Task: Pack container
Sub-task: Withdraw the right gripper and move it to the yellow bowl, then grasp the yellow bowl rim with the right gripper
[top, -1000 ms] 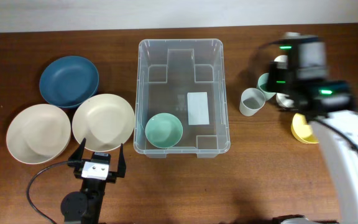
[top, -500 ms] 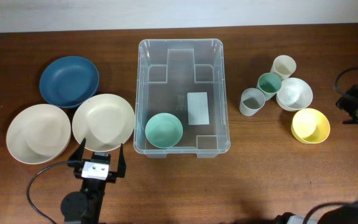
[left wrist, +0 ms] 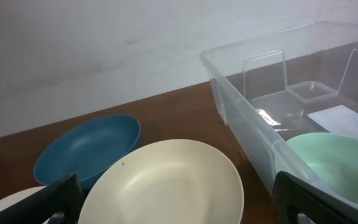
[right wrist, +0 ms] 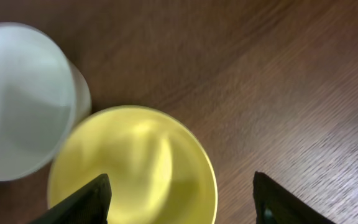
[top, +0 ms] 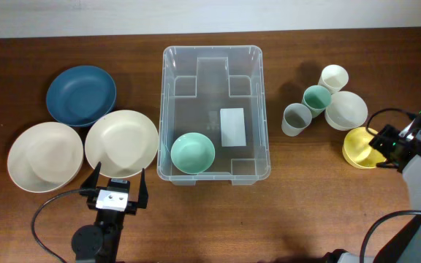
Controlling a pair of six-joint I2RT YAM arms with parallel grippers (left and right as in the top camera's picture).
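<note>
Soft light, glare on container (left wrist: 244, 118), right-wrist blur

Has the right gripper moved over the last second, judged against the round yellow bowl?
Yes. In the overhead view the right gripper went from over the small green cup to the right edge of the round yellow bowl.

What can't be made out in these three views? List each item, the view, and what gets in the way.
Yellow bowl, overhead: right side hidden under the right gripper.
White bowl, right wrist: blurred, cut by the left edge.
Container label, overhead: any print too small.
Cream plate, left wrist: cut by the bottom edge.
</note>
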